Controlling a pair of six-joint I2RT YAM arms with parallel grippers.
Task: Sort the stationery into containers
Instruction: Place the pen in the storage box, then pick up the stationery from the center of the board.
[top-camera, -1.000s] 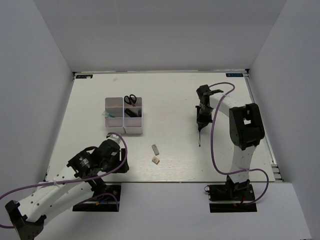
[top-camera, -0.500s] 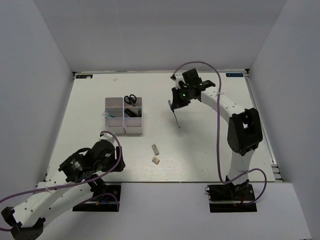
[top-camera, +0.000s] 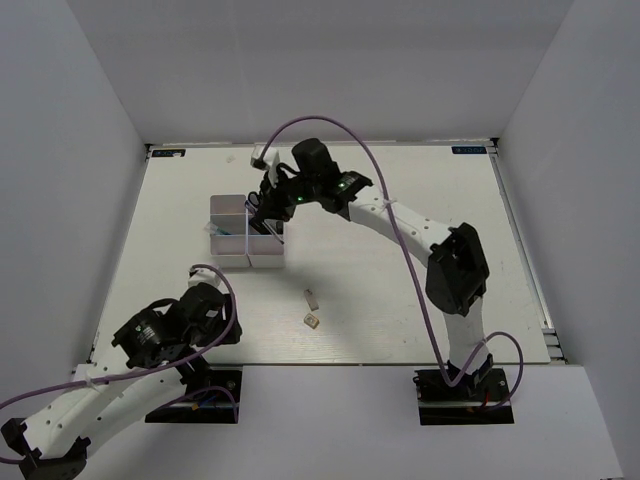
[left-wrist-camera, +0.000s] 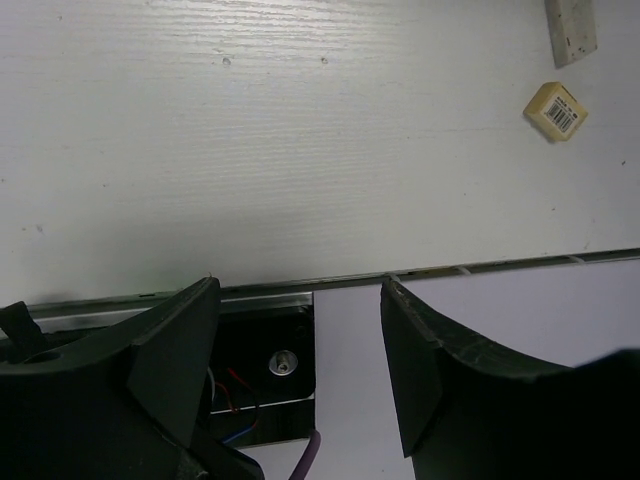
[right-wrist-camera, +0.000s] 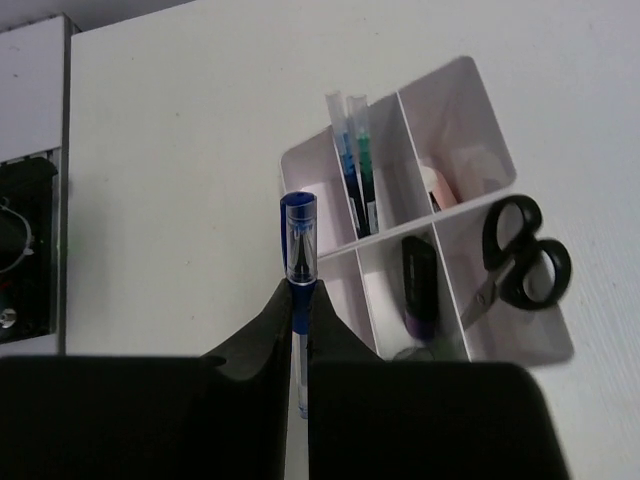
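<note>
Since the blue and green pens (right-wrist-camera: 352, 165) already lie together in one slot of the white tray (right-wrist-camera: 452, 112), I'd guess that's why the right arm is stretched all the way across the table (top-camera: 400, 290) with another blue pen (right-wrist-camera: 299, 240): it looks like it's matching like with like. The right gripper (right-wrist-camera: 298, 300) has its fingers pressed together on the pen's barrel. The pen lies crosswise in the fingertips, sticking out to both sides, and hangs above the tray itself, near that pen slot, not inside it yet. The other slots make sense too: the scissors (right-wrist-camera: 520, 265) get a slot to themselves, and a purple highlighter (right-wrist-camera: 418, 285) sits in the one next door. The left gripper (left-wrist-camera: 297, 300) is parked low near its own base, well away from the tray. Its jaws are spread wide with nothing between them and touching nothing, probably so it stays out of the way. Two erasers (top-camera: 311, 309) are loose on the table between the arms, so I'd say the sort is mostly done but not finished.
</note>
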